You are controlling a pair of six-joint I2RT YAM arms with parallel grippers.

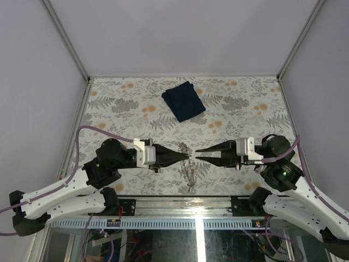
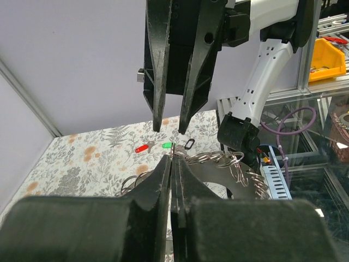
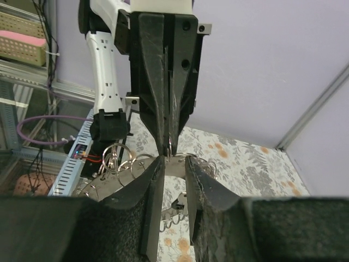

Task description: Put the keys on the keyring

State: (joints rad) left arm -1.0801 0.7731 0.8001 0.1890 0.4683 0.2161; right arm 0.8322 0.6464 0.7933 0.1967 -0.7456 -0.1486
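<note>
My left gripper (image 1: 187,156) is shut, and a thin silvery wire of the keyring (image 2: 173,148) stands pinched at its tips (image 2: 173,159). More silvery rings (image 2: 223,160) hang to either side, over a flat grey metal piece (image 2: 218,183). The right gripper (image 1: 197,154) faces it tip to tip, open, with nothing between its fingers (image 3: 158,169). Its tips stop a little short of the pinched wire (image 3: 170,145) without touching it. Three keys lie on the table beyond: red (image 2: 142,148), green (image 2: 167,146) and black (image 2: 189,144). A grey chain-like cluster (image 1: 188,172) lies under the tips.
A folded dark blue cloth (image 1: 184,101) lies at the back middle of the flowered table (image 1: 245,103). White walls close the table on three sides. The metal rail (image 1: 180,210) and the arm bases run along the near edge.
</note>
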